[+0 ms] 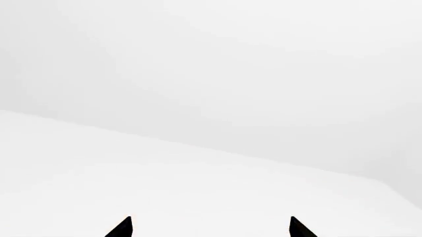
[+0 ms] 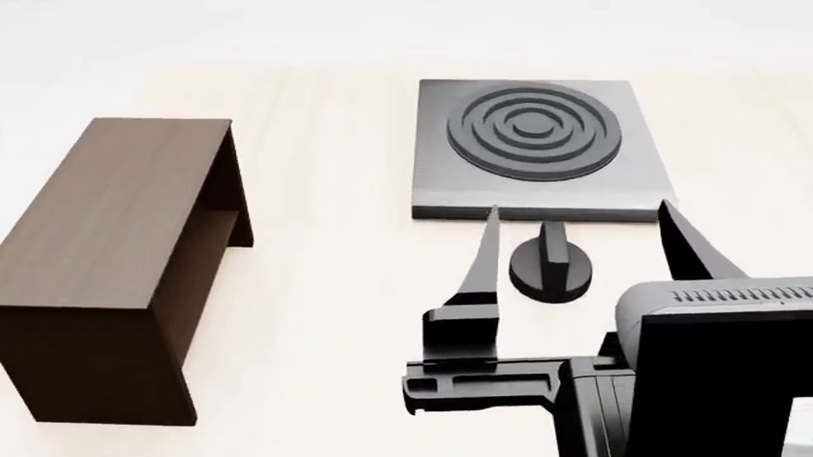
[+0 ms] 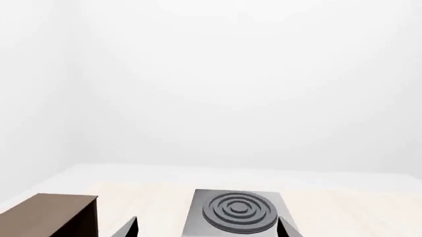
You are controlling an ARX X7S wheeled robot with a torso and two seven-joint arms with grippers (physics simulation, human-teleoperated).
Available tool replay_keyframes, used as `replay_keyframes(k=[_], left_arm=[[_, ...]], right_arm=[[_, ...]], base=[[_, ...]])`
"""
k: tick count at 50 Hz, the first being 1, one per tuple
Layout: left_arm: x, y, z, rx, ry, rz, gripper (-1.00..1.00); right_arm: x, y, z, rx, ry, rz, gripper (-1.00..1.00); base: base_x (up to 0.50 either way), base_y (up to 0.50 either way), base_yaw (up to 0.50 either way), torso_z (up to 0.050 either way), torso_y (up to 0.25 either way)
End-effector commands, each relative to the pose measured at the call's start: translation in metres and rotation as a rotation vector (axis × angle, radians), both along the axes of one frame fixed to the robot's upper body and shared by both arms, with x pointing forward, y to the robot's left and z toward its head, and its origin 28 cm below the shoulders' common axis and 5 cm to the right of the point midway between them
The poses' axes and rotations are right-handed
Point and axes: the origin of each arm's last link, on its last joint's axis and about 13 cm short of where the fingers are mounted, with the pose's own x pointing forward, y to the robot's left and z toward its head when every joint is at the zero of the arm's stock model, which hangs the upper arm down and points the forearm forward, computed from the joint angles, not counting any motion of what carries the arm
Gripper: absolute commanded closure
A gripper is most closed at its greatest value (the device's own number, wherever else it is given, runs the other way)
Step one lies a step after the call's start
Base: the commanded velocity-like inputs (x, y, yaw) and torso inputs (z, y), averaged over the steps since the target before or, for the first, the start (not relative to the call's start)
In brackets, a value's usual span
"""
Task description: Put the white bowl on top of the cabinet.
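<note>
Cabinet (image 2: 121, 228): dark brown wood grain. Stove plate (image 2: 544, 148): grey, darker concentric rings. Knob (image 2: 551, 267): dark grey. Right gripper (image 2: 578, 224): black. Table (image 2: 330, 286): pale cream, faint grain. Walls: plain white.

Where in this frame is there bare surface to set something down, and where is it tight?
The cabinet top is bare. Open tabletop lies between the cabinet and the stove plate. It is crowded in front of the stove plate, where the open right gripper hangs in the air short of the knob. The white bowl is not in view.
</note>
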Motion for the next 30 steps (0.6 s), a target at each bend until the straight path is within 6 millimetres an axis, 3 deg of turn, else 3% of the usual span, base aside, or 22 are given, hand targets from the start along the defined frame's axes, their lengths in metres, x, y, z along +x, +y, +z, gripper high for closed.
replay_keyframes(k=[1, 9, 30], left_arm=[[0.0005, -0.0007, -0.0013, -0.008, -0.006, -0.006, -1.0], [0.0005, -0.0005, -0.0016, -0.01, -0.008, -0.007, -1.0], [0.0005, -0.0002, -0.002, -0.011, -0.008, -0.008, -1.0]], right_arm=[[-0.0043, 0.0024, 0.0019, 0.004, 0.003, 0.047, -1.0], [-0.0033, 0.0016, 0.0016, 0.021, 0.01, 0.035, -1.0], [-0.0043, 0.0015, 0.0011, 0.018, 0.009, 0.034, -1.0]], base=[[0.0, 0.0, 0.0, 0.0, 0.0], [0.12, 0.02, 0.0, 0.0, 0.0], [0.48, 0.1, 0.0, 0.0, 0.0]])
